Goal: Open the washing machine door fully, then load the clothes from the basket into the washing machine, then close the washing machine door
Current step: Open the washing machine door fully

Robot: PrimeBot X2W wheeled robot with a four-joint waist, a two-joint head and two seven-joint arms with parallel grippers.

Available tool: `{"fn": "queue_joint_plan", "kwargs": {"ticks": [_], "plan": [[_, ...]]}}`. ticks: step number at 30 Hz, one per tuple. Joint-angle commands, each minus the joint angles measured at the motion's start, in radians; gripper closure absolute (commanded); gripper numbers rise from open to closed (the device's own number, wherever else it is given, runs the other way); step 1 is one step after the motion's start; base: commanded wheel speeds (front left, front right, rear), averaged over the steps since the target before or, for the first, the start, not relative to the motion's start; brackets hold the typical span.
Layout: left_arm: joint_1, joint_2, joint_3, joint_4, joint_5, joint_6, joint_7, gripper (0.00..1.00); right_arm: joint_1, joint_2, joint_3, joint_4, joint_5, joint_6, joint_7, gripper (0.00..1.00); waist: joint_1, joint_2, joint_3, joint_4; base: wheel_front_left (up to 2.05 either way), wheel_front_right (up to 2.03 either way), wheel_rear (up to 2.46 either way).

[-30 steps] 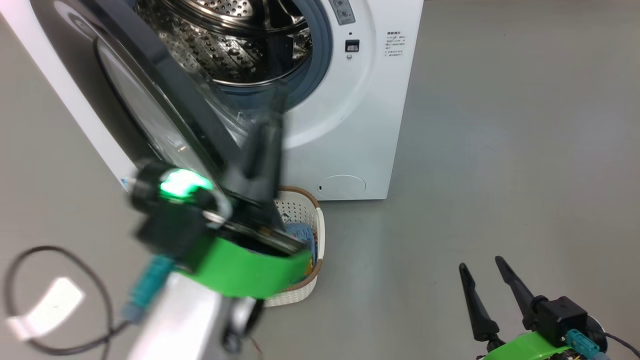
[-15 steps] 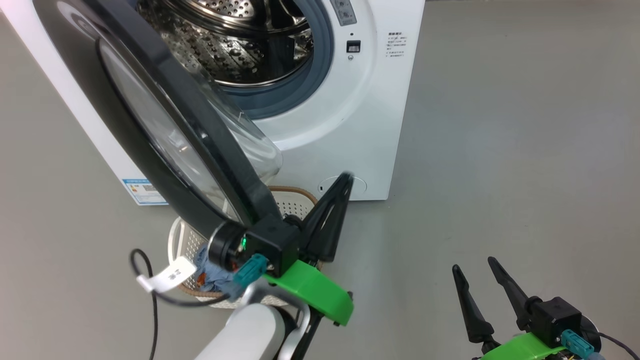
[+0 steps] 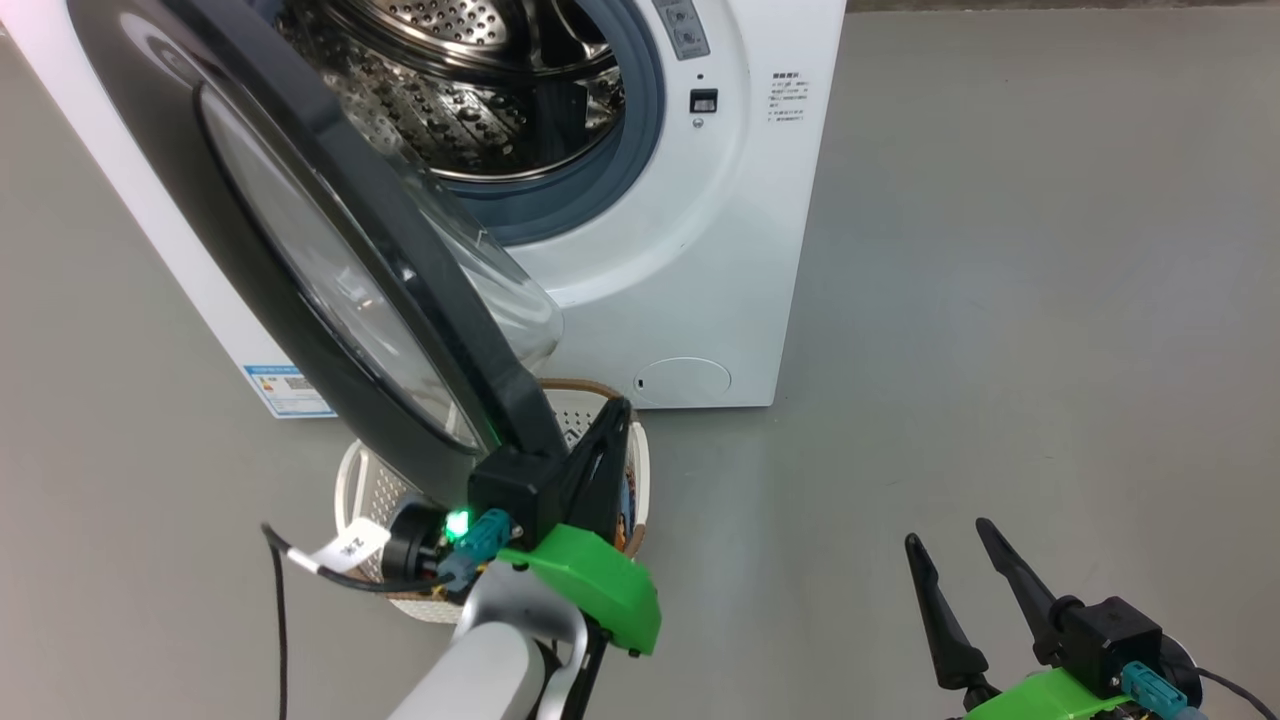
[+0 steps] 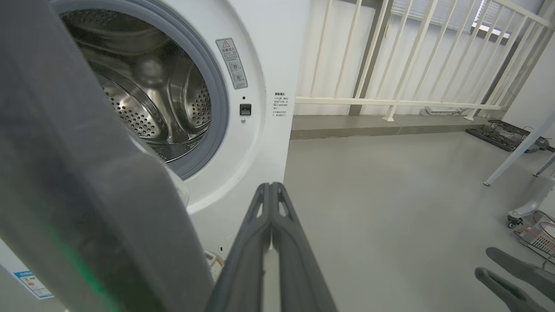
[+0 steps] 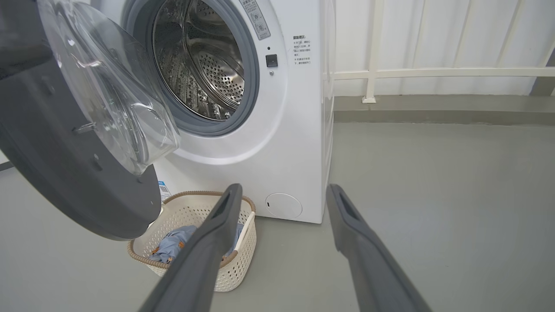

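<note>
Head view: the washing machine door (image 3: 290, 250) stands part open, swung out from its hinge on my left. Its free edge hangs over the basket (image 3: 372, 480) on the floor (image 3: 1000, 300) in front of the washing machine (image 3: 700, 250). My left gripper (image 3: 612, 415) is pressed shut with nothing in it, fingers pointing up toward the machine. It sits just beside that free edge, on the door's inner, glass-bowl side — I cannot tell whether it touches. My right gripper (image 3: 948, 535) waits well apart at the lower right, spread wide and empty.

Left wrist view: my shut fingers run up the middle, the door is a dark blur at the left, and the steel drum (image 4: 143, 108) shows beyond it. The door lies to the left of my fingers, so I judge that a sideways push that way should swing it wider.

Right wrist view: the wide fingers frame the machine's lower front. The clothes (image 5: 173, 245), blue fabric, lie in the basket down and to the left, partly under the door's rim. My left arm is plainly nearer the door — and since I judge the door not yet fully open, that comes before loading.
</note>
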State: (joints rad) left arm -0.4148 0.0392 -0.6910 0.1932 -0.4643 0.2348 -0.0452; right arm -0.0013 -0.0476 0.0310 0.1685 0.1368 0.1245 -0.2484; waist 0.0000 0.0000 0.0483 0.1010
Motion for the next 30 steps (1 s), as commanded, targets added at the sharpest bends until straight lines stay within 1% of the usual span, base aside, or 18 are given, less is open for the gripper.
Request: {"fn": "queue_joint_plan", "kwargs": {"ticks": [1,14,30], "plan": [[-0.009,0.014,0.037,-0.018,-0.005,0.01,-0.002,1.0,-0.012,-0.003,0.026,-0.021,0.018,0.006,-0.005,0.0,0.0,0.0,0.0,0.0,0.0,0.0,0.0],[0.04,0.039,0.068,-0.032,-0.029,0.051,-0.003,1.0,-0.018,-0.003,0.019,-0.013,0.026,0.006,-0.001,0.0,0.0,0.0,0.02,0.006,0.0,0.0,0.0],[0.122,0.074,0.103,-0.105,-0.044,0.107,-0.027,1.0,-0.029,-0.003,0.01,-0.008,0.028,0.006,-0.005,0.0,0.0,0.0,0.036,0.035,0.0,0.0,0.0]]}}
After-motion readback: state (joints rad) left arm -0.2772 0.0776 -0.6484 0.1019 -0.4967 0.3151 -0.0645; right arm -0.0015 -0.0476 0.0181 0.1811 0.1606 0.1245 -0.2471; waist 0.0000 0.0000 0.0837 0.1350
